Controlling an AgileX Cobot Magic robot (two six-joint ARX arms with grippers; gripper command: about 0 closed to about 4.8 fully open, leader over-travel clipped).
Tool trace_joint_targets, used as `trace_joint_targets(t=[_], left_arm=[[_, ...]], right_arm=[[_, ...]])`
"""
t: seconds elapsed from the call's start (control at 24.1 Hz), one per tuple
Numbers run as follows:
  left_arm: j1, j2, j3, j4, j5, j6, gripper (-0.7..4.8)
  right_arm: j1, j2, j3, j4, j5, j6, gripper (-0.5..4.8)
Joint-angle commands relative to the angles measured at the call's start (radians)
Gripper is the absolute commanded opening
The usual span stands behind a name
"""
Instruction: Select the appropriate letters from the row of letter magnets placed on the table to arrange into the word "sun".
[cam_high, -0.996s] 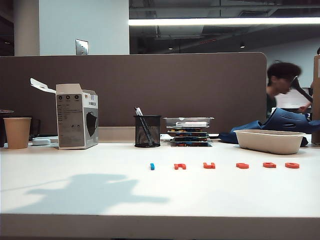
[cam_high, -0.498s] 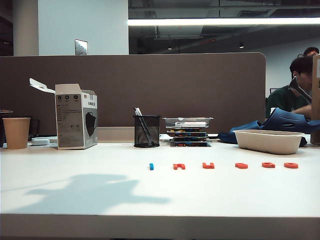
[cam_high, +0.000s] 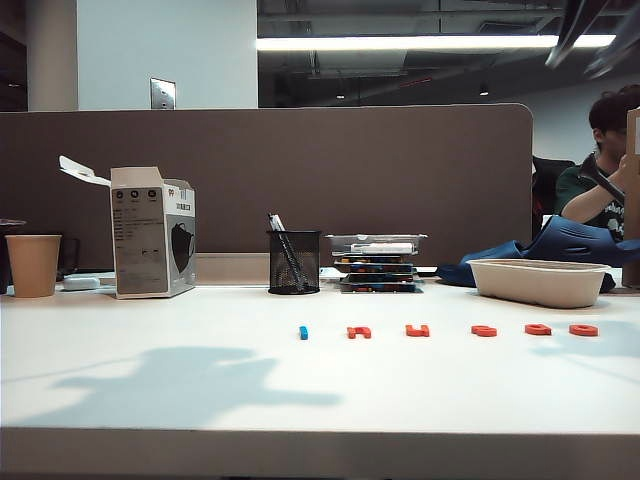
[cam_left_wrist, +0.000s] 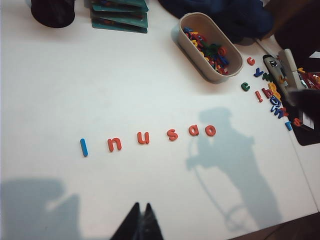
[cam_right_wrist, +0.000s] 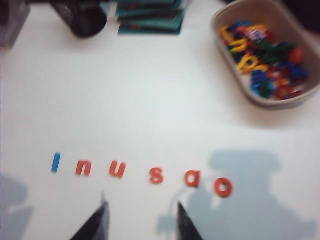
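Right wrist view: the right hand (cam_right_wrist: 141, 220), jaws apart and empty, is poised above the desk (cam_right_wrist: 150, 100), "s" (cam_right_wrist: 156, 175) at 12 o'clock, likely for pickup. Left hand (cam_left_wrist: 140, 222) is held shut.

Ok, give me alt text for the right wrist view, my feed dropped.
Six small letter magnets lie in a row on the white table, a blue l then orange-red n, u, s, a, o. The right gripper hangs above them with jaws open, empty, nearest the u and s. Beyond sits a beige tray of mixed colored letters.
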Motion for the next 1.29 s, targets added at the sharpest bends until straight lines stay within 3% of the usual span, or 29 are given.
trace_joint_targets(t=[0.04,0.12,0.83,1.29], left_arm=[[-0.001,-0.004,0.005,0.007,-0.006,-0.002,-0.05],[-0.001,-0.004,0.005,0.007,-0.006,-0.002,-0.05],[-0.001,-0.004,0.005,0.007,-0.006,-0.002,-0.05],[-0.001,-0.004,0.005,0.006,-0.006,-0.002,-0.05]], right_arm=[[0.068,0.116,0.044,0.009,0.01,-0.028,2.25],[0.116,0.198,0.072,0.019,0.055,-0.034,2.86],[0.159,0.545,0.081,0.084,0.117,-0.037,2.84],[0.159,0.626,0.079,0.075,0.116,-0.037,2.83]])
